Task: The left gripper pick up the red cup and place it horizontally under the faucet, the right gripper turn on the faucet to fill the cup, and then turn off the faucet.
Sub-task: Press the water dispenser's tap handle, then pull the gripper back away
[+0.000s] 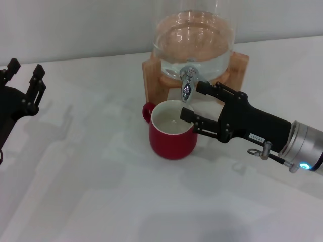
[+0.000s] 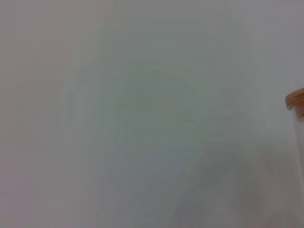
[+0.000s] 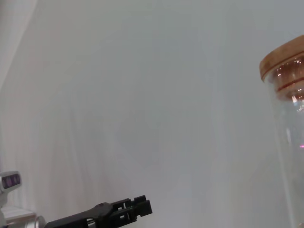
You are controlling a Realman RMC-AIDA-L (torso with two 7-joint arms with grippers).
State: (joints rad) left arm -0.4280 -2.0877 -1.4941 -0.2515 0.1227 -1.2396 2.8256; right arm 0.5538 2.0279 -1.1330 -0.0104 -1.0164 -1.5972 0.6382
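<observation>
Right hand (image 1: 194,102) is open, fingers spread w/ one by the faucet (image 1: 187,83) and one over the rim of the red cup (image 1: 172,129). Faucet lies just ahead of the fingertips, toward the dispenser; its spout points down into the cup, which stands upright on the table (image 1: 91,191). Right arm reaches in low from the right side. Left hand (image 1: 24,73) is open too, parked well apart at the left edge.

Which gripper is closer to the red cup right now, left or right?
Right. The right gripper is open beside the faucet, its lower finger over the red cup rim. The left gripper is far off at the table's left edge, also open.
</observation>
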